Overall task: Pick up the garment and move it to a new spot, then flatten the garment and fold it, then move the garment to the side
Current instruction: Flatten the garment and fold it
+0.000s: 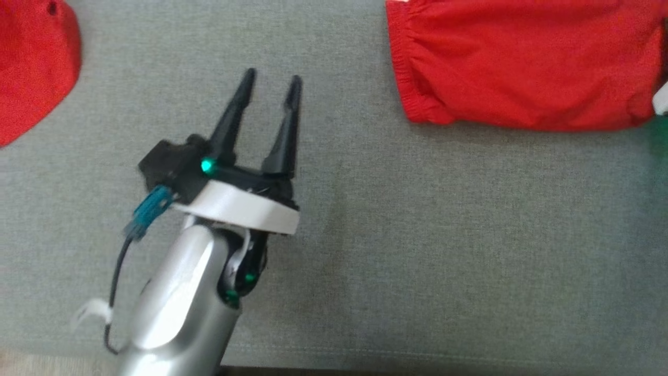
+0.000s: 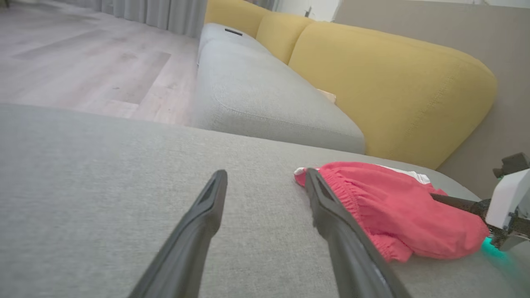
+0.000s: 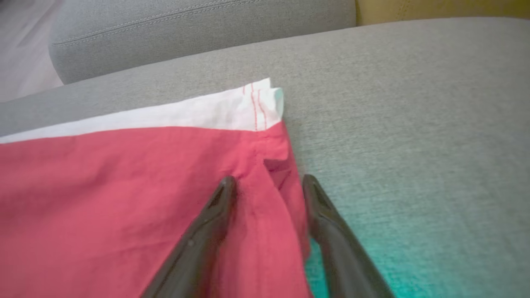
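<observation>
The garment (image 1: 522, 62) is red with a gathered elastic edge and lies folded on the grey cushion (image 1: 417, 235) at the upper right of the head view. My left gripper (image 1: 272, 78) hovers open over bare cushion to its left, holding nothing. In the left wrist view the open left gripper (image 2: 265, 174) points past the garment (image 2: 393, 211). My right gripper (image 3: 269, 180) is open at the garment's (image 3: 103, 198) right edge, a ridge of red cloth lying between its spread fingers. A white inner strip (image 3: 186, 114) shows along the far edge.
Another red item (image 1: 31, 62) lies at the upper left of the cushion. The cushion's front seam (image 1: 417, 360) runs along the bottom. Yellow back cushions (image 2: 372, 82), a second grey seat (image 2: 256, 91) and wooden floor (image 2: 83, 62) lie beyond.
</observation>
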Controlling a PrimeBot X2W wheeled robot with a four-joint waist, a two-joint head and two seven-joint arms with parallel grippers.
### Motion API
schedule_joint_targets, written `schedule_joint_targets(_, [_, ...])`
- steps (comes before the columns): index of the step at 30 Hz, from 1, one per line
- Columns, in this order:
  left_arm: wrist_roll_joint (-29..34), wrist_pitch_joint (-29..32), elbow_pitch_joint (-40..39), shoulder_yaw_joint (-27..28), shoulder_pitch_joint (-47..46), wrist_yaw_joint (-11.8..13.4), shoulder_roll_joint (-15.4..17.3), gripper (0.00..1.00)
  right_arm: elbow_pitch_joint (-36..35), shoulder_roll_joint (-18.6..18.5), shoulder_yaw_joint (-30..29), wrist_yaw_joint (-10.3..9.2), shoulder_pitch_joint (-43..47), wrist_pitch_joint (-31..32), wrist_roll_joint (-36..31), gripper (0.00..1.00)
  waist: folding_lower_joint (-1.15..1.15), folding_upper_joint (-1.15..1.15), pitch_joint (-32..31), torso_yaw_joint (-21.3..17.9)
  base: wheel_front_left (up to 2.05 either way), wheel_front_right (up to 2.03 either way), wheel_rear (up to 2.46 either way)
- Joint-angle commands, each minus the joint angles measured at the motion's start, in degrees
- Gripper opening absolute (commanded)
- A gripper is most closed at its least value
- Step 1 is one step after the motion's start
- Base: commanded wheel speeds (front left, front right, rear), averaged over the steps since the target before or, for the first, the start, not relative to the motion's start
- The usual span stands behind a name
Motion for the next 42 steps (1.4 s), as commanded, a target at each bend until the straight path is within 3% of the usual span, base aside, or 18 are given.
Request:
schedule_joint_targets(1, [1.85, -0.3, -3.44, 3.38, 1.82, 0.48, 0.49, 1.0, 0.07, 0.67, 1.55, 0.39, 1.37, 0.63, 0.9, 0.0, 0.0, 0.0, -0.98, 0.31, 0.0, 0.0, 0.0])
schedule_joint_targets(12, [8.3, -0.3, -5.83, 14.4, 12.82, 1.2, -0.08, 1.0, 2.25, -4.46, 3.48, 0.39, 4.07, -4.05, 1.3, 0.0, 0.0, 0.0, -7.25, -0.54, 0.0, 0.0, 0.0])
schedule_joint_targets(19, [8.97, -0.3, -5.41, 16.06, 14.4, 0.38, -0.36, 1.0, 2.44, -10.76, 3.19, 0.39, 4.75, -3.88, 0.67, 0.0, 0.0, 0.0, -9.17, -0.88, 0.0, 0.0, 0.0])
schedule_joint_targets(23, [8.79, -0.3, -4.96, 15.53, 14.28, 0.2, -0.39, 1.0, 1.58, -11.6, 3.38, 0.39, 4.41, -3.01, 1.09, 0.0, 0.0, 0.0, -9.54, -1.24, 0.0, 0.0, 0.0])
schedule_joint_targets(26, [8.32, -0.3, -4.42, 14.46, 14.22, 0.36, -0.4, 1.0, -0.36, -9.83, 3.69, 0.39, 3.28, -2.7, 2.38, 0.0, 0.0, 0.0, -10.1, -1.52, 0.0, 0.0, 0.0])
schedule_joint_targets(32, [7.2, -0.3, -3.17, 12.41, 13.87, 0.81, -0.41, 1.0, -6.47, -2.64, 5.37, 0.39, 1.27, -1.23, 6.32, 0.0, 0.0, 0.0, -11.6, -1.2, 0.0, 0.0, 0.0])
schedule_joint_targets(42, [4.83, -0.3, -1.22, 9.51, 12.56, 1.21, -0.42, 1.0, -14.15, 5.77, 11.08, 0.39, 1.96, 1.99, 8.62, 0.0, 0.0, 0.0, -12.73, 2.59, 0.0, 0.0, 0.0])
